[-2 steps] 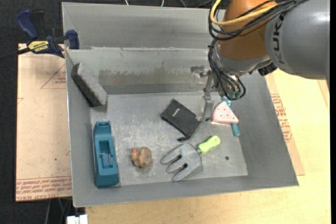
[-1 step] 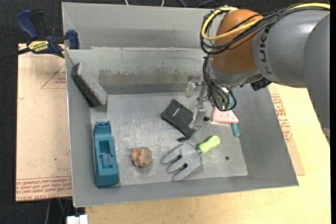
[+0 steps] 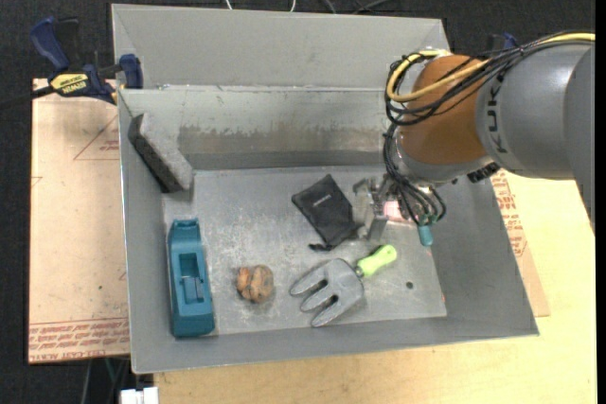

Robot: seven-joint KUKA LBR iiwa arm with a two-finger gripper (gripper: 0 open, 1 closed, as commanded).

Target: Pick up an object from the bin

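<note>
**As the claw hangs low, a black pouch lies beside it**

Where the claw hangs, the flat pouch lies askew just to its left in your view. You cannot tell how far the claw is open, or whether it has hold of anything. Just below it lies a grey hand fork with a green handle. Farther left sit a brown lump and a blue tool.
</note>
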